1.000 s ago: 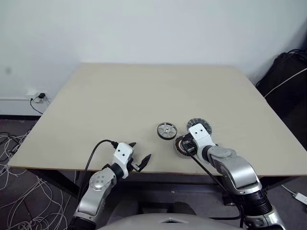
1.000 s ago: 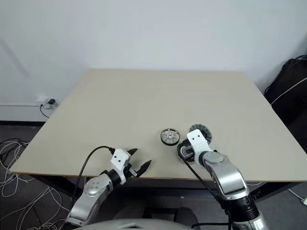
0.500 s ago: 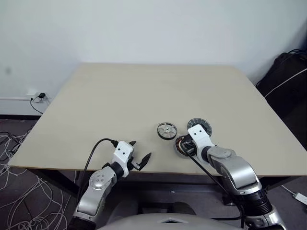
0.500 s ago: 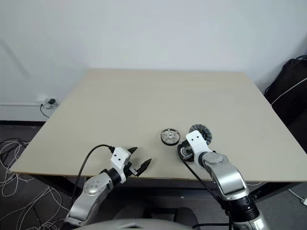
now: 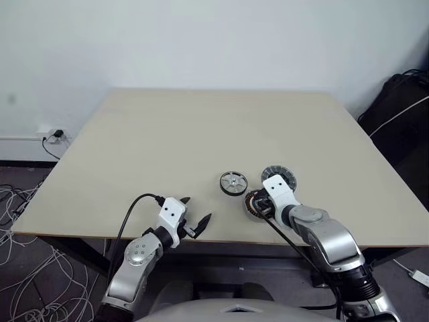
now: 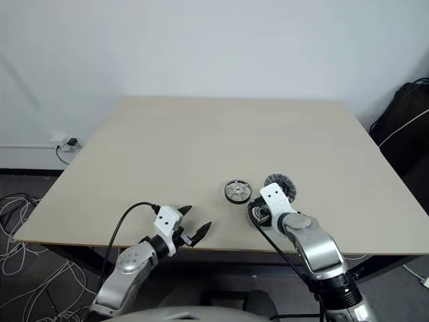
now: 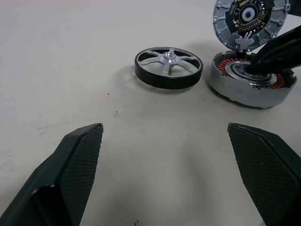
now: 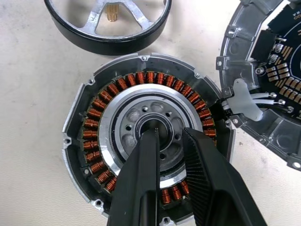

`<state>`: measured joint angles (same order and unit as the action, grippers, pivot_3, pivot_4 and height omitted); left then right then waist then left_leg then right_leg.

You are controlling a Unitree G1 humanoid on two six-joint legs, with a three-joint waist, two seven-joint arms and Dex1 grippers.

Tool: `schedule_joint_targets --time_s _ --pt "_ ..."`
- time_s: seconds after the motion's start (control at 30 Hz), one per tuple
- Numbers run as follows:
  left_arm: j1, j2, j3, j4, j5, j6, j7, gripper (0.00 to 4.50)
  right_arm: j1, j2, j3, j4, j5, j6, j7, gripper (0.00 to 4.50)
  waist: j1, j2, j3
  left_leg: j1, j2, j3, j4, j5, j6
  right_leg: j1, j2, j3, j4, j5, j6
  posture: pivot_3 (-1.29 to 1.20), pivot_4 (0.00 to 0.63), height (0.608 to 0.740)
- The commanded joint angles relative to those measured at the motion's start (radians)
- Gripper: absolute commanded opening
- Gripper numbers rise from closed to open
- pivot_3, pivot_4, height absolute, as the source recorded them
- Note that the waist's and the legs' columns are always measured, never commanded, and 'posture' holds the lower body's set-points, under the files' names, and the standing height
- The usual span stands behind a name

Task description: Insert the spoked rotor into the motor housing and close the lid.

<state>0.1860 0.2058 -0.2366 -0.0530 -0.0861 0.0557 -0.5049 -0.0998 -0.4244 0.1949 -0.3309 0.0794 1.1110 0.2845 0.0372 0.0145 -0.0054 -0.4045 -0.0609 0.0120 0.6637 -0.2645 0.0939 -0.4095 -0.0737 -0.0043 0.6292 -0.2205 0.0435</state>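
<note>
The spoked rotor, a silver wheel with a dark rim, lies flat on the table. Just right of it sits the motor housing, its ring of copper windings facing up. The grey lid lies open beside the housing, joined to it by white wires, with its dark inner side showing. My right gripper points down into the housing with its fingers a narrow gap apart. Its tips are at the centre hole and nothing is between them. My left gripper hovers wide open near the table's front edge, left of the rotor.
The beige table stretches bare behind and to the left of the parts. Its front edge runs right below both hands. Cables lie on the floor at the left, and a black bag stands at the right.
</note>
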Motion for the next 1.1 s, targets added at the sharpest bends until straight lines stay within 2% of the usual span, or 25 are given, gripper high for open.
schedule_joint_targets --time_s 0.03,0.1,0.23,0.7,0.97,1.1 --pt "-0.006 0.001 0.005 -0.011 -0.006 -0.029 -0.003 4.5 -0.012 -0.007 0.008 0.02 -0.009 -0.007 0.003 0.88 0.0 0.0 0.0 0.0 0.0 0.0 0.0 0.0 0.0 0.0 0.0 0.0 0.0 0.0 0.0 0.0 0.0 0.74" --pt "-0.003 0.001 0.006 -0.006 -0.006 -0.034 -0.002 4.5 -0.018 -0.007 0.009 0.025 -0.008 -0.009 0.003 0.88 0.0 0.0 0.0 0.0 0.0 0.0 0.0 0.0 0.0 0.0 0.0 0.0 0.0 0.0 0.0 0.0 0.0 0.74" --pt "-0.004 -0.001 0.008 0.003 -0.006 -0.041 0.0 4.5 -0.028 -0.006 0.012 0.03 -0.008 -0.013 0.005 0.03 0.0 -0.001 0.0 0.0 0.0 0.0 0.0 0.0 0.0 0.0 0.0 0.0 0.0 0.0 0.0 0.0 0.0 0.74" --pt "-0.015 0.0 0.012 0.033 -0.009 -0.061 -0.005 4.5 -0.033 -0.005 -0.025 -0.045 0.01 -0.026 0.015 0.03 -0.001 -0.001 0.002 0.0 0.0 0.0 0.0 0.0 0.0 0.0 0.0 0.0 0.0 0.0 0.0 0.0 0.0 0.74" --pt "-0.025 -0.003 0.007 0.045 -0.009 -0.066 -0.008 4.5 -0.072 -0.107 0.062 -0.067 -0.014 -0.04 0.083 0.03 0.0 0.001 0.004 -0.005 0.0 0.0 0.0 0.0 0.0 -0.005 0.0 0.0 -0.001 0.0 0.0 0.0 0.0 0.74" --pt "-0.023 -0.005 0.007 0.046 -0.008 -0.068 -0.006 4.5 -0.089 -0.121 0.056 -0.07 -0.003 -0.051 0.1 0.03 0.0 0.001 0.004 -0.005 0.0 0.0 0.0 0.0 0.0 -0.005 0.0 -0.001 -0.001 0.0 0.0 0.0 0.0 0.74"
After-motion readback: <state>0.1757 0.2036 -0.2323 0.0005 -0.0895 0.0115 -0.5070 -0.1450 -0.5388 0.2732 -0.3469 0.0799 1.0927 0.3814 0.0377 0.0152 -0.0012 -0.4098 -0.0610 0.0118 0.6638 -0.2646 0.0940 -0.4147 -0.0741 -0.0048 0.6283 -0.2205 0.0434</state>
